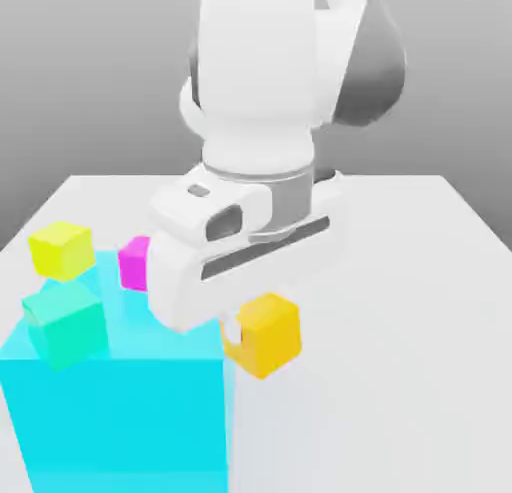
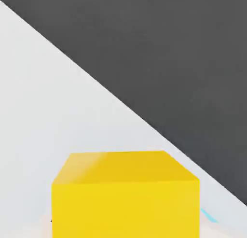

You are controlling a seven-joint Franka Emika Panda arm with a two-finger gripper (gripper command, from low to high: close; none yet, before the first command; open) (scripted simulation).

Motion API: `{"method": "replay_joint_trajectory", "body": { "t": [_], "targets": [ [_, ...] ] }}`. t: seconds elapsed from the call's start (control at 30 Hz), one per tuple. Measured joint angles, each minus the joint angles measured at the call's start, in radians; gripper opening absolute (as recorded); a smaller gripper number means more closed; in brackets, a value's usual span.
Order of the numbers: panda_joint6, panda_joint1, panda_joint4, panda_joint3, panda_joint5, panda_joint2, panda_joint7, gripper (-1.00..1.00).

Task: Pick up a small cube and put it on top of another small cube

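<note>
The small golden orange-yellow cube [image 1: 268, 335] sits right beside the big cyan block [image 1: 120, 406], at its corner toward the exterior view's right. My gripper [image 1: 232, 321] comes down over the cube's near-left side, and the white hand covers part of it. In the hand view the same cube [image 2: 125, 196] looms very close, with the pale table [image 2: 58, 111] behind it. Whether the cube rests on the table or is lifted, I cannot tell.
A lemon-yellow cube [image 1: 62, 249] and a magenta cube [image 1: 134, 263] lie on the cyan block, toward its back. A teal-green cube [image 1: 66, 323] appears at the block's top left. The table's edge [image 2: 144, 121] runs diagonally against dark ground. Open tabletop [image 1: 400, 311] spreads toward the exterior view's right.
</note>
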Motion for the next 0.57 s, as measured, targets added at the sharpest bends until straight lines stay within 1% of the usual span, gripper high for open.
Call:
{"method": "replay_joint_trajectory", "body": {
  "t": [0.3,0.37,0.47,0.5,0.57],
  "targets": [
    [-0.234,-0.194,-0.091,-0.012,-0.062,-0.321,0.373,-1.00],
    [-0.209,-0.219,-0.131,-0.021,-0.057,-0.331,0.408,-1.00],
    [-0.096,-0.227,-0.208,-0.032,-0.058,-0.294,0.416,-1.00],
    [-0.075,-0.229,-0.222,-0.032,-0.058,-0.286,0.416,1.00],
    [-0.075,-0.229,-0.222,-0.032,-0.058,-0.286,0.416,1.00]
  ]
}}
